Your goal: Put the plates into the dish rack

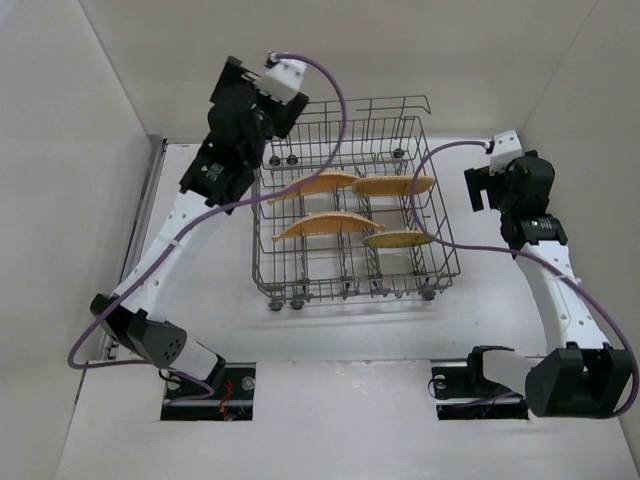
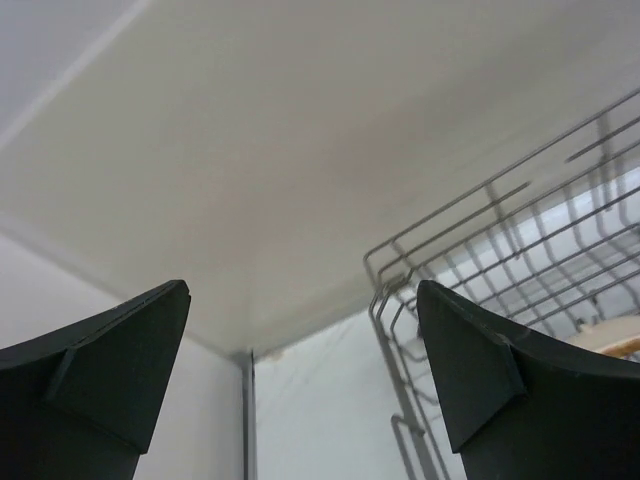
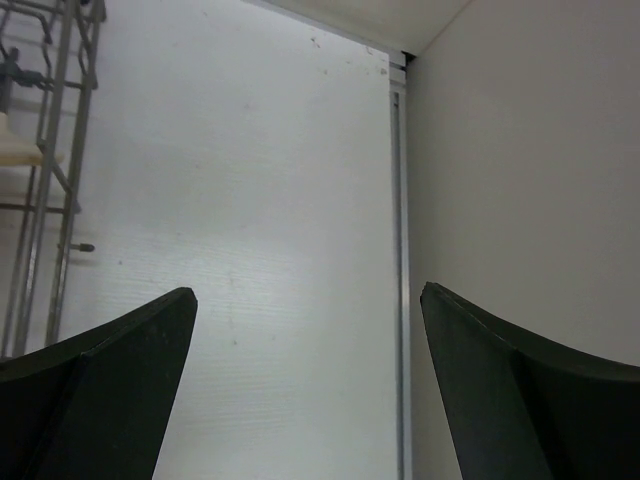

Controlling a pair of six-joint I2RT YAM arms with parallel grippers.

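At table [image 1: 330, 340] centre, rack [image 1: 330, 272] holds all four plates [image 1: 315, 226], two at 12 o'clock half, two at 6 o'clock half, on edge between tines, leaning. Likely light, stiff, slick, chip-prone; best pinched at exposed top rim. Thin, round, orange-tan. At rack's 10 o'clock, left end effector [image 2: 302, 290] spread wide, nothing held. At 3 o'clock, right end effector [image 3: 308, 292] likewise wide, empty. Loading looks done.
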